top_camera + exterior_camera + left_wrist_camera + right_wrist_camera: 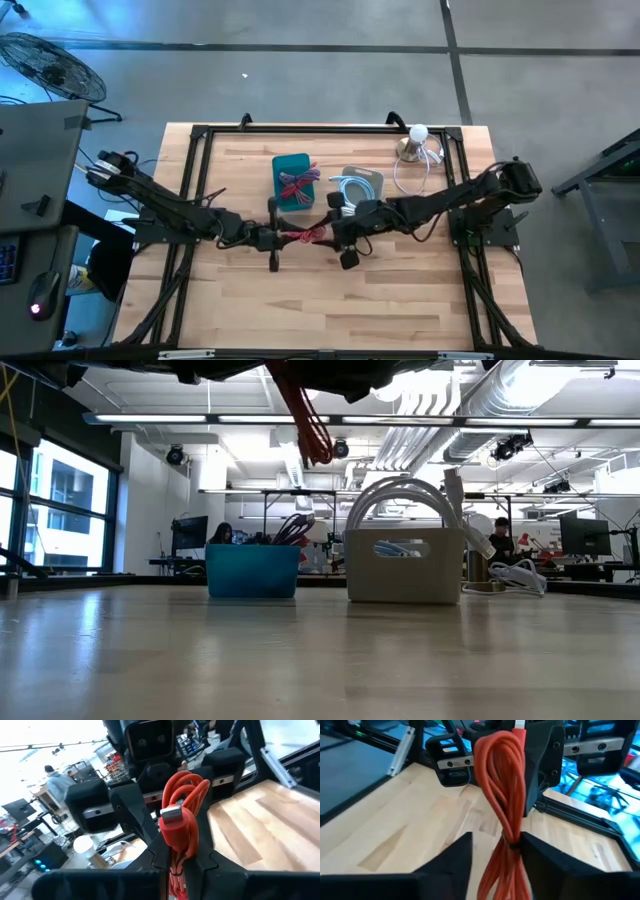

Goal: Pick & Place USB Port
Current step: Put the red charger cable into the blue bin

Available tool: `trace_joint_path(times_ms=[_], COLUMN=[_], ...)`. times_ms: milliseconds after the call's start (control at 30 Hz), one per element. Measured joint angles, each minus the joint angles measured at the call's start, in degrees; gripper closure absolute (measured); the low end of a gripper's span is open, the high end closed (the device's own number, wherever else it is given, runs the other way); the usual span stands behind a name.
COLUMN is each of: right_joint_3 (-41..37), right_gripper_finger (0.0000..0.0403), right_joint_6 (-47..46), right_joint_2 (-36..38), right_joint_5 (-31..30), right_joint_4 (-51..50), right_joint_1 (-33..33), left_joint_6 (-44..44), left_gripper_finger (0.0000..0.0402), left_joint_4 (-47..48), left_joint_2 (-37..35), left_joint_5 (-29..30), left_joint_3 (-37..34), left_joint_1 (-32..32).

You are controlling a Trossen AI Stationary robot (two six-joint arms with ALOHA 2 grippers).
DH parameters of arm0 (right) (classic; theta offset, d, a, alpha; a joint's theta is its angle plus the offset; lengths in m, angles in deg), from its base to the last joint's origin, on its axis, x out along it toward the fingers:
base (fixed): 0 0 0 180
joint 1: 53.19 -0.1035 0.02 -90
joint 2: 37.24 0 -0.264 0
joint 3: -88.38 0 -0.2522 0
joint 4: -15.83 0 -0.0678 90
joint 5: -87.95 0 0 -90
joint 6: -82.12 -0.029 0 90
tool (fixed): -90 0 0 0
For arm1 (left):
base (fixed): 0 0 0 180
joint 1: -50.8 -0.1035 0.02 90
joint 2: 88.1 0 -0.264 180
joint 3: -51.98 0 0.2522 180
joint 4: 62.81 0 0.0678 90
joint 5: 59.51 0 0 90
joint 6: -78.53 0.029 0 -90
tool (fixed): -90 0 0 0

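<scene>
You have the red USB cable bundled and lifted clear of the desk, about midway between its side edges. The left gripper is clamped on one end. The right gripper faces it from the other end, jaws parted around the bundle. Teal bin and white bin sit toward the far edge.

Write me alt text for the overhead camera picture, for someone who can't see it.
Seen from above, two dark arms meet at the middle of a wooden table, the left gripper shut on a coiled red cable and the right gripper beside its other end. Behind them stand a blue bin of cables and a pale bin of white cables.
</scene>
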Motion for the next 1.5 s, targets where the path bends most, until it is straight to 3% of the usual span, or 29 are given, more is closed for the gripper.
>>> trace_joint_path(times_ms=[267,533,667,800,1033,1267,1500], right_joint_3=[0.00,0.00,0.00,0.00,0.00,0.00,0.00], right_gripper_finger=[0.0174,0.0167,0.0167,0.0167,0.0166,0.0167,0.0167], right_joint_6=[0.01,0.07,0.07,0.07,0.02,-0.17,-0.18], right_joint_2=[1.73,2.45,2.58,2.58,2.58,2.58,2.58], right_joint_5=[-5.85,-7.83,-8.87,-8.93,-8.84,-8.84,-8.84], right_joint_4=[-4.08,-6.30,-5.93,-5.93,-5.95,-6.04,-6.07], right_joint_1=[-2.43,-4.52,-4.87,-4.85,-4.85,-4.85,-4.83], left_joint_6=[2.79,4.51,4.15,3.18,-1.72,-2.37,-3.83], left_gripper_finger=[0.0382,0.0382,0.0382,0.0382,0.0373,0.0383,0.0383], left_joint_4=[12.91,31.53,38.99,42.59,44.82,43.21,34.22], left_joint_2=[-8.05,-18.80,-21.98,-22.46,-22.20,-21.75,-17.80], left_joint_5=[8.84,19.71,20.13,13.56,-4.22,-11.71,-17.34], left_joint_3=[0.00,0.00,0.00,0.00,-0.63,-3.51,-7.31], left_joint_1=[-0.03,-0.78,-5.27,-12.68,-25.74,-31.94,-33.82])
